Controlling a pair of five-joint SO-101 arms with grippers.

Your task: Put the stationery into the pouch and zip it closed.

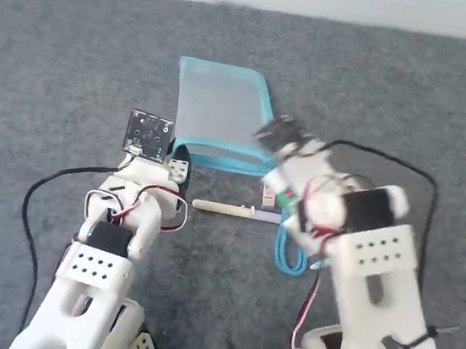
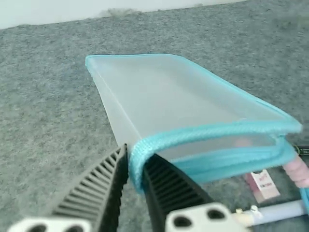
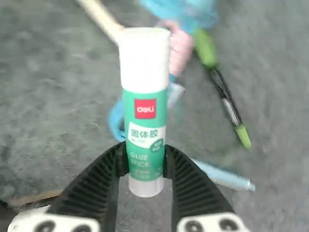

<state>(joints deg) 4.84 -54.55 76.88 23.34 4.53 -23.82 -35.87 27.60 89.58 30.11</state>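
**Glue stick clamped, pouch rim pinched**

The glue stick (image 3: 144, 87) stands between the fingers of the right gripper (image 3: 144, 151). They are spread just to its width and clamp its lower end, with the white cap pointing away. In the high view this gripper (image 1: 282, 136) hangs over one near corner of the pouch (image 1: 220, 109).

The pouch lies on the grey table (image 1: 77, 62) with its blue zip mouth towards the arms. The left gripper (image 2: 135, 157) has its fingers almost pressed together, pinching the upper rim at the mouth's other corner. The left wrist view shows that rim lifted off the lower one, so the mouth gapes. Whether anything lies inside, I cannot tell.

Just before the mouth lie a cream and lilac pen, a pink eraser (image 1: 268, 198) and a blue loop (image 1: 286, 258). The right wrist view adds a green pen (image 3: 219, 87).
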